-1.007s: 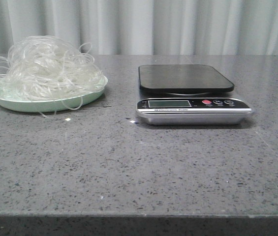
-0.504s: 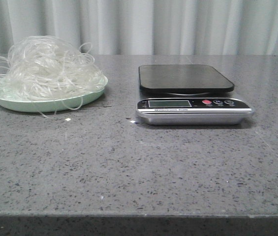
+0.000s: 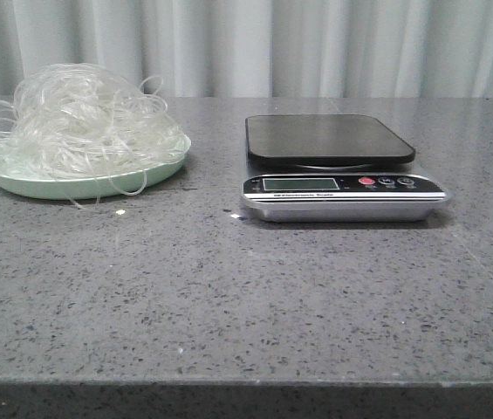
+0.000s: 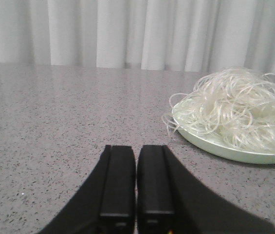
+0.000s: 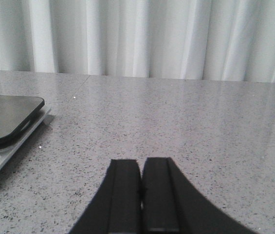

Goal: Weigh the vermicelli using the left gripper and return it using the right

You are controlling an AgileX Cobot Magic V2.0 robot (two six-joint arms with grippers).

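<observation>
The vermicelli (image 3: 85, 118), a fluffy mound of translucent whitish strands, lies on a pale green plate (image 3: 80, 185) at the table's far left. It also shows in the left wrist view (image 4: 237, 109) on the plate (image 4: 234, 153). A kitchen scale (image 3: 338, 166) with a black weighing pad and silver front stands at mid table, its pad bare; its edge shows in the right wrist view (image 5: 6, 129). My left gripper (image 4: 137, 148) is shut and empty, low over the table, apart from the plate. My right gripper (image 5: 141, 162) is shut and empty, apart from the scale. Neither gripper shows in the front view.
The grey speckled table (image 3: 229, 288) runs to a front edge near the camera. A pale pleated curtain (image 3: 272, 44) hangs behind it. A small white crumb (image 3: 120, 211) lies in front of the plate.
</observation>
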